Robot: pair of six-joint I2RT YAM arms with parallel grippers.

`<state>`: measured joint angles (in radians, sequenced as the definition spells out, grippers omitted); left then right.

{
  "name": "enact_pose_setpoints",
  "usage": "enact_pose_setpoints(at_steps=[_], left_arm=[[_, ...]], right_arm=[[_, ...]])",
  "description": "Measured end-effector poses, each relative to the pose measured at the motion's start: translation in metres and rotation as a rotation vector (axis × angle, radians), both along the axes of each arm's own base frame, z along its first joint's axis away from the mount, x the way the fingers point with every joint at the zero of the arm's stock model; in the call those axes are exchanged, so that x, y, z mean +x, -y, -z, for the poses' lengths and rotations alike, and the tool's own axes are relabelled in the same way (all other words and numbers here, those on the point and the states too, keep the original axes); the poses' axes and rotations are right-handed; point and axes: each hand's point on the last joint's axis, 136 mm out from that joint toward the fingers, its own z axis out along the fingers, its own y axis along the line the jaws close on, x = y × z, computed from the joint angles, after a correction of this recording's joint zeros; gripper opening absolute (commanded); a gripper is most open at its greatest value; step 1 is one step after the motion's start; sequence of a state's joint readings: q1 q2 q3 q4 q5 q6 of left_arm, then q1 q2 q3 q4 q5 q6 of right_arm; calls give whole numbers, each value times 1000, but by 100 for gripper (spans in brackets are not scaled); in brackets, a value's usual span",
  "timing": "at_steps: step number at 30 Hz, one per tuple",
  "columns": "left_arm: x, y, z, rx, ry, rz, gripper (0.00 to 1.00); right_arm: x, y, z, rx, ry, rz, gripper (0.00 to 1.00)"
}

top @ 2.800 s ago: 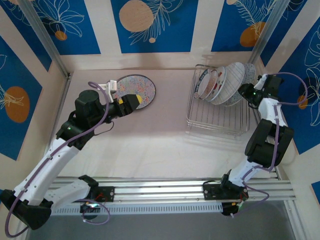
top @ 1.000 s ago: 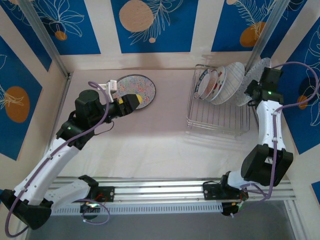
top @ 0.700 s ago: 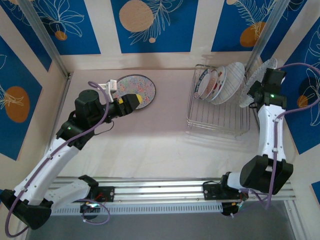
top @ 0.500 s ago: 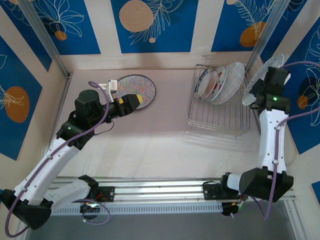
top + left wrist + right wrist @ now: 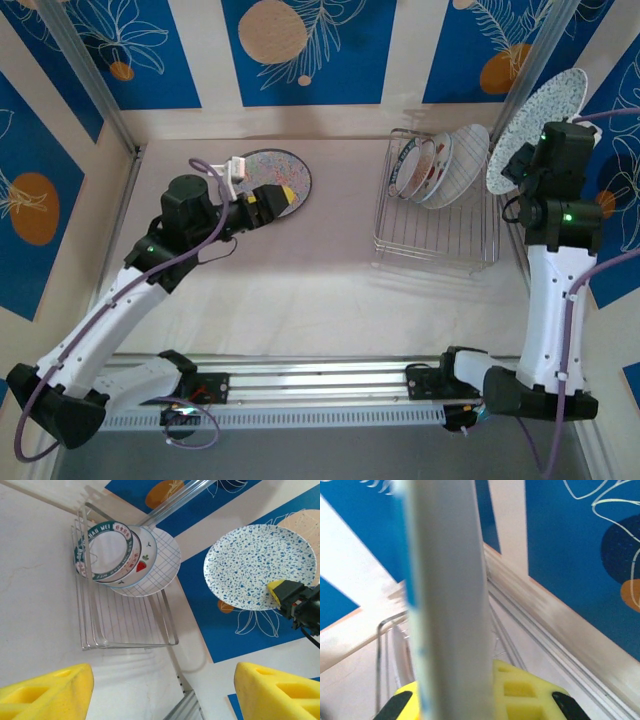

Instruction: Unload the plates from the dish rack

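**Unloading step, plate in transit.** At the far edge of the pale tabletop (image 5: 300, 290), left of centre, a multicoloured speckled round plate (image 5: 288, 167) lies flat. The left gripper (image 5: 278, 197) hangs above its near rim, jaws parted and nothing between its yellow pads (image 5: 45, 690). It does not touch the plate.

Toward the far right corner stands the silver wire dish rack (image 5: 435, 248). Four plates stand upright in its far slots, each leaning on the next:
- a green-rimmed lettered plate (image 5: 105, 547)
- a plate with a pinkish patterned rim
- a white plate with red fruit marks (image 5: 142, 562)
- a pale crosshatched plate (image 5: 167, 562)

Above the rack's right side the right gripper (image 5: 281, 591) is clamped on the lower rim of a white round plate with blue speckles (image 5: 257, 562). The plate is held on edge and clear of the wires.

We judge the step in hand to be carrying this plate to a resting place on the tabletop. Since we pinch the rim alone, the plate's weight levers against the pads, so we should move slowly, avoid sharp wrist turns and grip firmly. We should steer the plate away from the crosshatched plate, the rack's raised side and the metal post (image 5: 538, 50) at the right wall. Then we tilt it flat and lower it until it rests before opening.
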<state>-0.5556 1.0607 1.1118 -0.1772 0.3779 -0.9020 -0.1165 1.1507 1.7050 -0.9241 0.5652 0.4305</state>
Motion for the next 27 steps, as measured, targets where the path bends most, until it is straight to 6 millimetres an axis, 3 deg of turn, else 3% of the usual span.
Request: enact_pose_setpoints(at_steps=[7, 15, 27], left_arm=[[8, 24, 18, -48, -86, 37, 75], [21, 70, 54, -99, -231, 109, 77], [17, 134, 83, -192, -332, 212, 76]], right_arm=[[-21, -35, -10, 50, 5, -93, 0], [-45, -66, 0, 200, -16, -192, 0], [-47, -120, 25, 451, -85, -382, 0]])
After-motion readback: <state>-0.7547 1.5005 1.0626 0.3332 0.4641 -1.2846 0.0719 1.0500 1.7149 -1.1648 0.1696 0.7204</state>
